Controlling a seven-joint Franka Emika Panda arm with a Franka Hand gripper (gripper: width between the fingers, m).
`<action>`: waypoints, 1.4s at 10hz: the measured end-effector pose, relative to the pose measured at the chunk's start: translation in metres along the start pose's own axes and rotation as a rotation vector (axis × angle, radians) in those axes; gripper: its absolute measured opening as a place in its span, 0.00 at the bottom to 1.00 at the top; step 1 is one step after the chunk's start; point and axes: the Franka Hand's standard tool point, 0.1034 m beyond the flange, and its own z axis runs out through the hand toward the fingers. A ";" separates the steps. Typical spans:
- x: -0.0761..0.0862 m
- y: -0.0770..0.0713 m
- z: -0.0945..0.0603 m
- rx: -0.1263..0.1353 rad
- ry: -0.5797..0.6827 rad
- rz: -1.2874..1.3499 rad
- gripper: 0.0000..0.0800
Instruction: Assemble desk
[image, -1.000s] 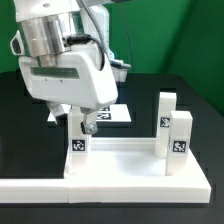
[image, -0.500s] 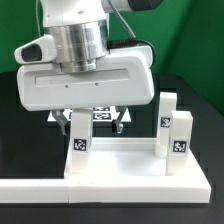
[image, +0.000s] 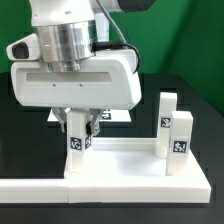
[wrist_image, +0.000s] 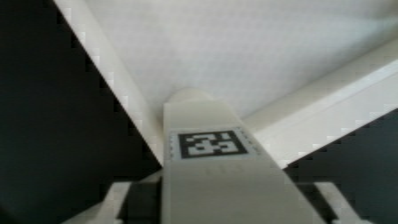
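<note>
On the black table (image: 190, 110), the desk top (image: 135, 165) lies low in the exterior frame, and the gripper (image: 79, 127), wide apart a moment ago, has now clamped the lower-left leg (image: 77, 140), likely to screw it in.

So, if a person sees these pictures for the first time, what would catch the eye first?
The big white tool fills the upper left of the exterior view, its fingers closed around a small white tagged block leg at the near corner of the white rimmed plastic desk top. Two more white tagged block legs stand at that view's right.
</note>
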 end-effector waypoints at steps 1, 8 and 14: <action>0.001 0.001 0.000 -0.001 0.000 0.074 0.38; 0.002 -0.001 0.001 0.084 -0.098 1.139 0.37; -0.003 0.002 0.004 0.084 -0.088 0.484 0.78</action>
